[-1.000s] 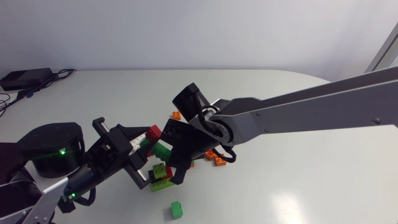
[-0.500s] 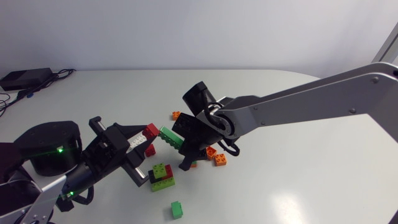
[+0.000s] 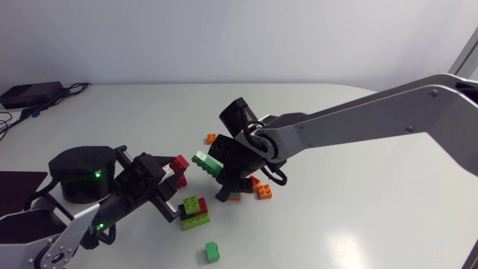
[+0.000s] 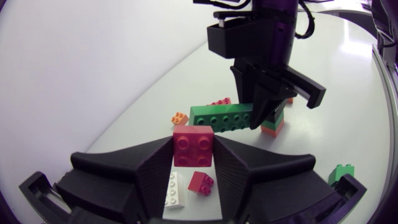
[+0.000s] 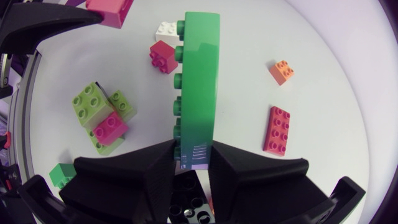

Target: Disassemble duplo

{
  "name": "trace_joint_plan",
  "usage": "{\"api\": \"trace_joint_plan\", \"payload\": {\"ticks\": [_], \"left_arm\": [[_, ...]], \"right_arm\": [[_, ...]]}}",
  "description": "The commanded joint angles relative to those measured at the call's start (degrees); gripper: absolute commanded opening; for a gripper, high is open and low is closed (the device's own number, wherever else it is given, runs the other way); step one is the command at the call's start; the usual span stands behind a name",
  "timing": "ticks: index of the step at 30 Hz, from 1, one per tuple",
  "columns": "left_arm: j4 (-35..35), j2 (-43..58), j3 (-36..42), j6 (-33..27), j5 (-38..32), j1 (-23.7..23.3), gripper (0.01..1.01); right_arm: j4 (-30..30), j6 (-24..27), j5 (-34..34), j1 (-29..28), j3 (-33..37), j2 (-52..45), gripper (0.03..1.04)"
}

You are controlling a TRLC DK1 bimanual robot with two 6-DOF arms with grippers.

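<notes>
My left gripper (image 3: 178,169) is shut on a red square brick (image 4: 193,145), held above the table. Just to its right, my right gripper (image 3: 219,174) is shut on a long green brick (image 5: 199,87), which sticks out ahead of the fingers. In the head view the red brick (image 3: 179,162) and the green brick (image 3: 202,162) sit close together, with a small gap between them. A stack of lime and red bricks (image 3: 194,211) stands on the table below both grippers. In the left wrist view the right gripper (image 4: 268,107) hangs over the green brick (image 4: 224,117).
Loose bricks lie on the table: a small green one (image 3: 213,251) near the front, a small orange one (image 3: 212,138) behind the grippers, and orange ones (image 3: 263,190) under the right arm. A small red brick (image 4: 200,182) and a white brick (image 4: 173,190) lie under the left gripper.
The right gripper has moved down and drawn back to the right with the long green brick, away from the lime and red stack. The left arm has shifted right, still holding the red brick.
</notes>
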State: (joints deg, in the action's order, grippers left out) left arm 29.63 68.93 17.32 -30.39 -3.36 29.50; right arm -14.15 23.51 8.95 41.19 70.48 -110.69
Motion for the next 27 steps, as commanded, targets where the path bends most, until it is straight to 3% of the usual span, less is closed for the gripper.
{"api": "trace_joint_plan", "payload": {"ticks": [1, 4, 11, 16, 20, 27], "left_arm": [[0.78, 2.27, 2.10, -0.11, -1.30, -0.40, 0.180], [1.05, 3.94, 3.16, 0.07, -2.71, -1.90, 0.182], [1.05, 7.89, 5.88, 1.30, -5.79, -5.06, 0.189], [1.05, 9.56, 7.38, 2.79, -7.19, -7.35, 0.192], [1.05, 11.14, 8.87, 4.38, -8.86, -9.81, 0.190], [-0.89, 15.71, 13.26, 8.51, -10.88, -16.31, 0.192]], "right_arm": [[-1.76, -1.18, -0.34, -0.32, 1.24, -2.51, 0.30], [-2.37, -1.18, -0.43, -0.32, 1.68, -2.95, 0.34], [-3.25, -0.83, -0.43, -0.32, 2.21, -3.91, 0.61], [-3.34, -0.74, -0.43, -0.14, 2.21, -3.74, 0.87], [-3.34, -0.22, -0.34, 0.03, 1.68, -2.68, 0.97], [1.14, 3.39, 1.42, 3.02, -4.21, 4.79, 0.99]]}}
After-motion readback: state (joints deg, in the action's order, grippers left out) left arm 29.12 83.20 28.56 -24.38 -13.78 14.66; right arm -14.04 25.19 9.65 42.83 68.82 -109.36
